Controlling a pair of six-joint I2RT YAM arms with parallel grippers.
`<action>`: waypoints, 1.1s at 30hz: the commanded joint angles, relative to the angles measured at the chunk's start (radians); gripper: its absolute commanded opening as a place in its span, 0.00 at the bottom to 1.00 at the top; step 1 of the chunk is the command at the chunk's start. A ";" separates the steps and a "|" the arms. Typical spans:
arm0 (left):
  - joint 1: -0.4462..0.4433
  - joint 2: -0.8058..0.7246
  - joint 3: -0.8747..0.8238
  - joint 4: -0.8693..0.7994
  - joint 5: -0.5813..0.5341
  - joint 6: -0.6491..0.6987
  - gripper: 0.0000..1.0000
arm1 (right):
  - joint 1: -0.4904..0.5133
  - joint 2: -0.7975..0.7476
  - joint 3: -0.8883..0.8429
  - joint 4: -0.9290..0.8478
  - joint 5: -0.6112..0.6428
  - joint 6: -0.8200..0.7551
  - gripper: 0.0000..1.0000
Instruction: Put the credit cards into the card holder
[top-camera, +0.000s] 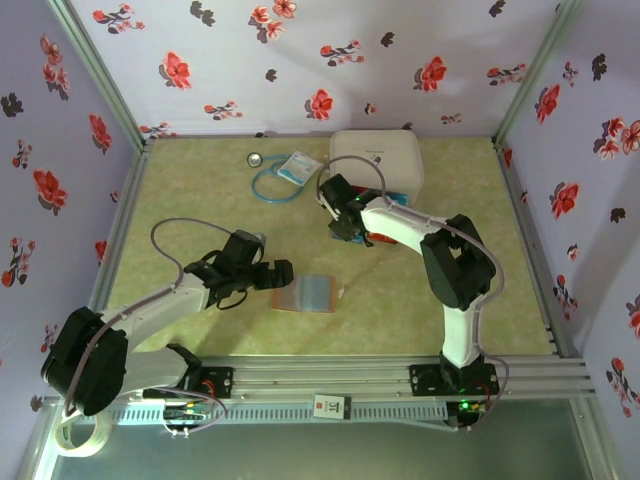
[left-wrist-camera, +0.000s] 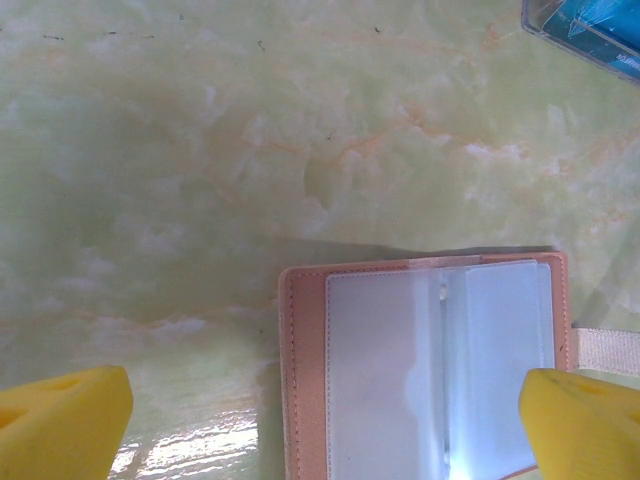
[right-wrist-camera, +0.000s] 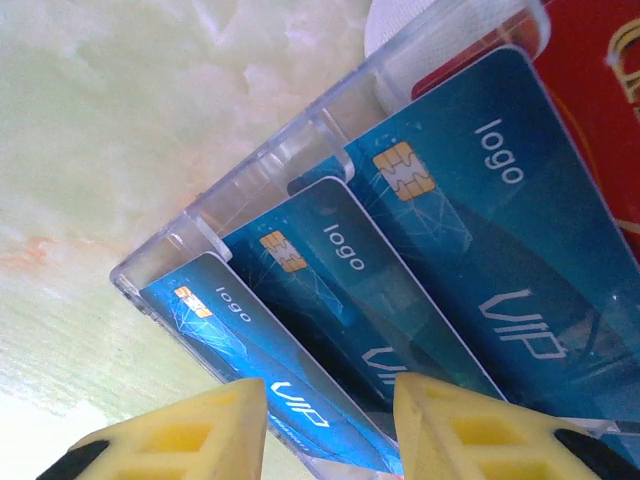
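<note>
The card holder (top-camera: 305, 293) lies open on the table, pinkish-brown with clear sleeves (left-wrist-camera: 430, 370) facing up. My left gripper (top-camera: 280, 272) hovers at its left edge, wide open; its yellow fingertips (left-wrist-camera: 65, 420) stand either side of the holder, touching nothing. The credit cards stand in a clear rack (right-wrist-camera: 200, 215): three blue ones (right-wrist-camera: 340, 270) in a row and a red one (right-wrist-camera: 590, 90) behind. My right gripper (right-wrist-camera: 330, 425) is over the rack (top-camera: 372, 236), partly open. The front blue card (right-wrist-camera: 240, 340) runs between its fingers, with a gap on each side.
A large white rounded case (top-camera: 377, 160) stands just behind the rack. A blue-tubed stethoscope (top-camera: 272, 169), a small packet (top-camera: 298, 166) and a round metal piece (top-camera: 257, 158) lie at the back. The holder's strap (left-wrist-camera: 605, 350) sticks out to its right.
</note>
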 joint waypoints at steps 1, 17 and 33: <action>0.011 0.002 0.004 0.001 0.012 -0.010 1.00 | -0.005 0.016 -0.028 0.006 -0.008 0.008 0.38; 0.011 0.012 0.007 0.008 0.012 -0.012 1.00 | 0.010 -0.052 -0.076 0.021 -0.079 0.011 0.32; 0.011 0.019 0.015 0.004 0.012 -0.012 1.00 | 0.031 -0.076 -0.118 0.043 -0.069 0.011 0.31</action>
